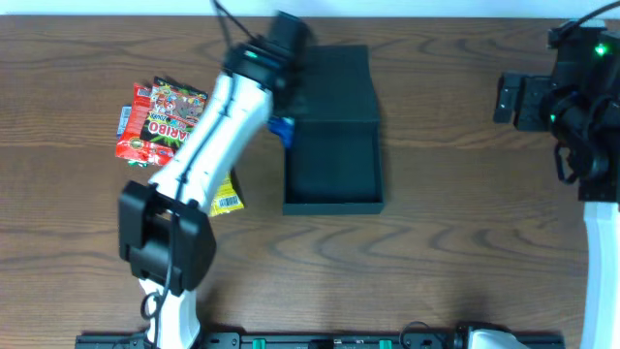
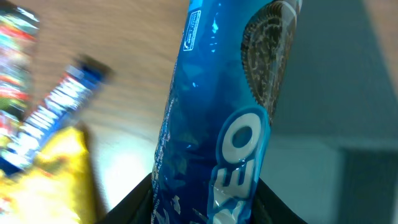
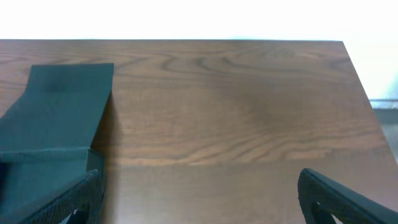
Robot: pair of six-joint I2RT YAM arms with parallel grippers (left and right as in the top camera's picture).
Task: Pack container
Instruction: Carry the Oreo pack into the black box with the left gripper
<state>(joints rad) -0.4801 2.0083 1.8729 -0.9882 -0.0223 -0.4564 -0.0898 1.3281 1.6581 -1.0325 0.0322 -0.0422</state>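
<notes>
Table (image 1: 465,223) is brown wood grain, smooth with a soft sheen. Box (image 1: 334,170) looks like matte dark cardboard, no shine at all. Oreo pack (image 2: 211,124) is shiny, crinkly blue plastic film, Haribo bag (image 1: 160,121) glossy too. Arm (image 1: 218,126) shell is smooth white plastic.

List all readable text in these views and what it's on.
"EO", first letters cut off: blue Oreo packet.
"ARIBO": red-green Haribo packet.
Unreadable, too blurred or small: the Oreo packet's fine print, the lettering on the blue bar wrapper, the yellow packet.
</notes>
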